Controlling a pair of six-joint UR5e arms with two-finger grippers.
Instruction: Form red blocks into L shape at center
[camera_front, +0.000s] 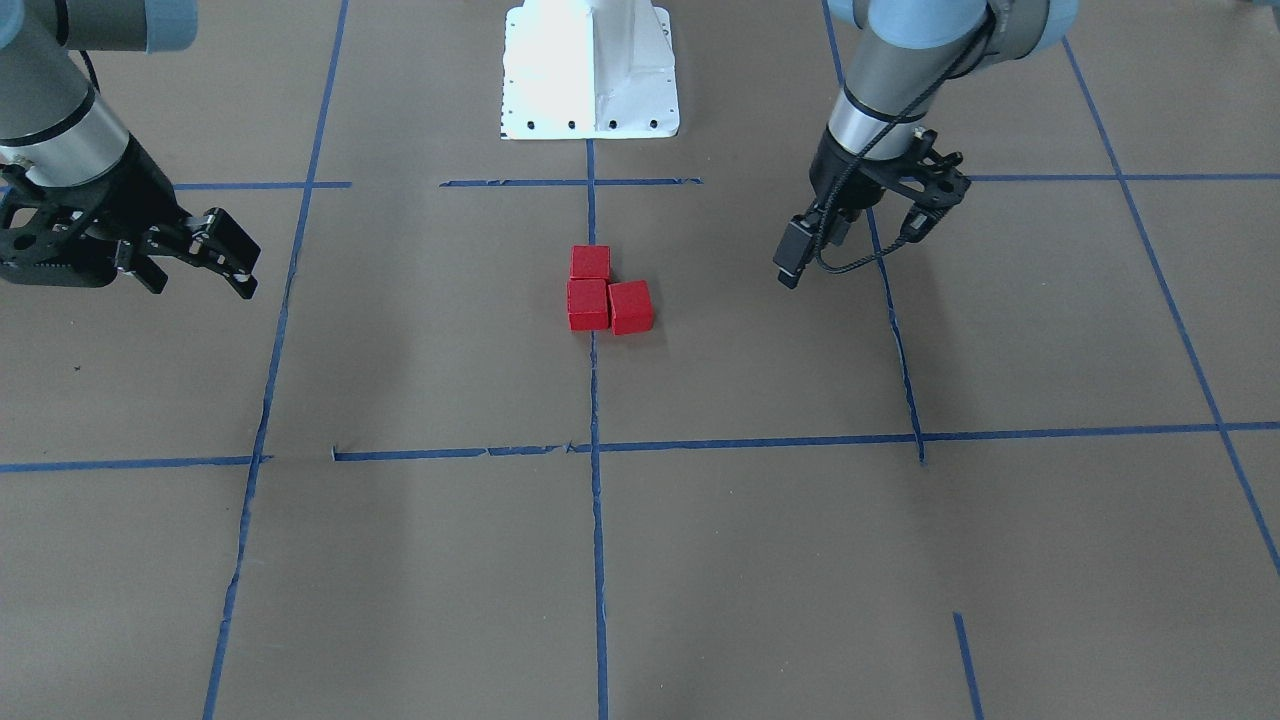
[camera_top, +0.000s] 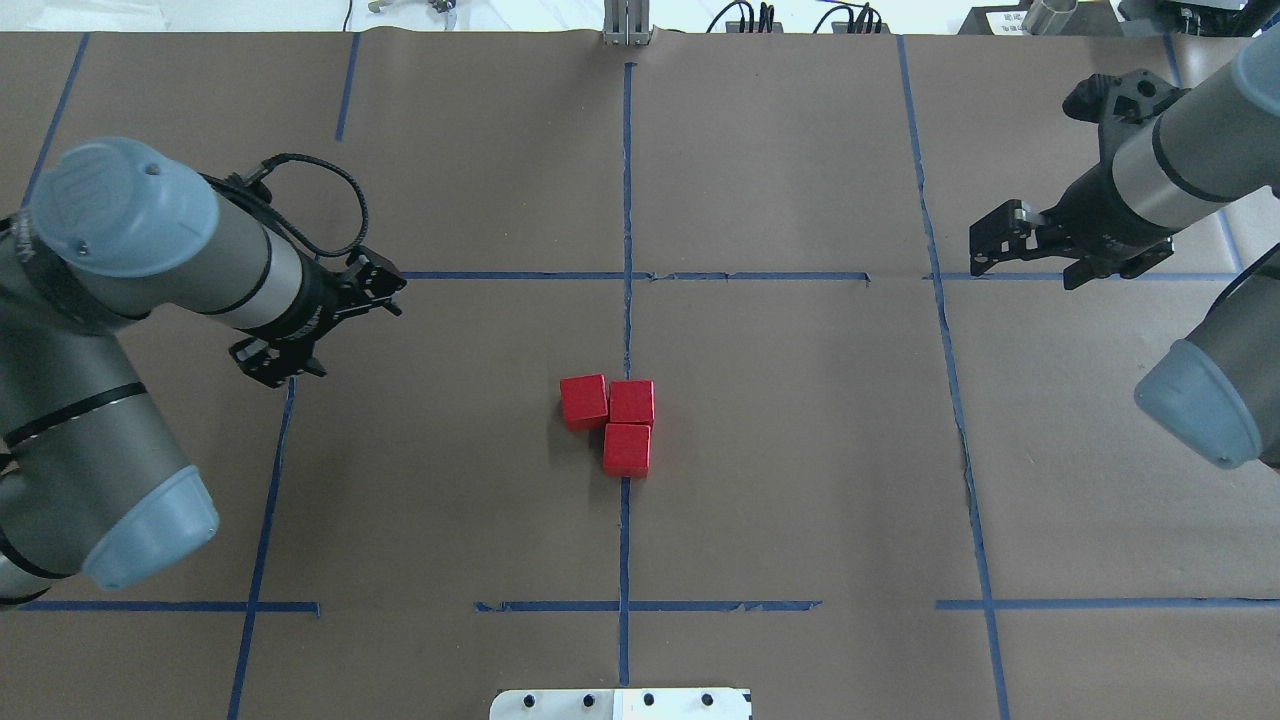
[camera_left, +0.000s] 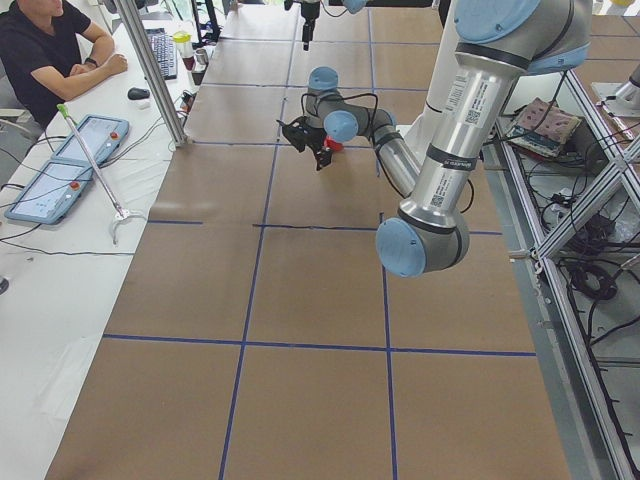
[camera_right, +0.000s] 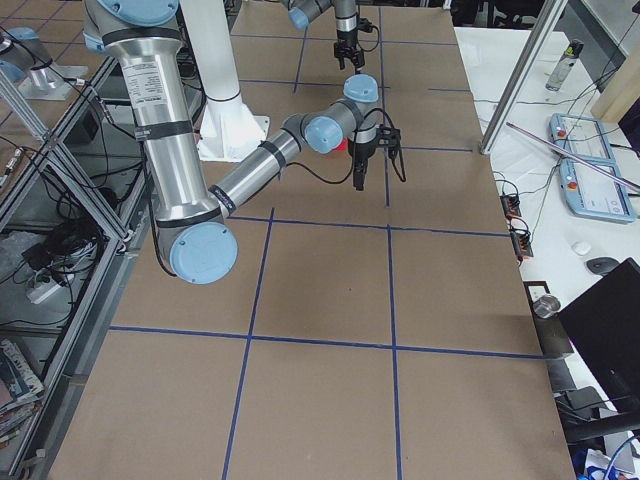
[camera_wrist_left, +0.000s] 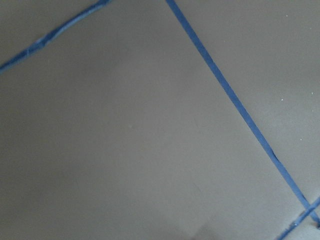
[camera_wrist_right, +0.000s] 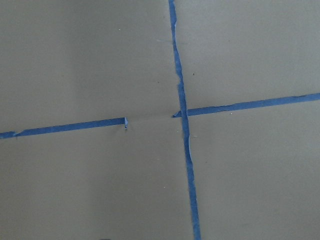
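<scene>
Where red blocks cluster, left pincer and right pincer flank.

Red blocks: 3x plain bright red. Table: brown, blue tape grid. Arms: grey, lt-blue caps. Base plate: white.

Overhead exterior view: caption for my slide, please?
Three small matte red cubes form a central L; left pincer and right pincer stand clear.

Brown table, tape grid, 3 red blocks
</scene>
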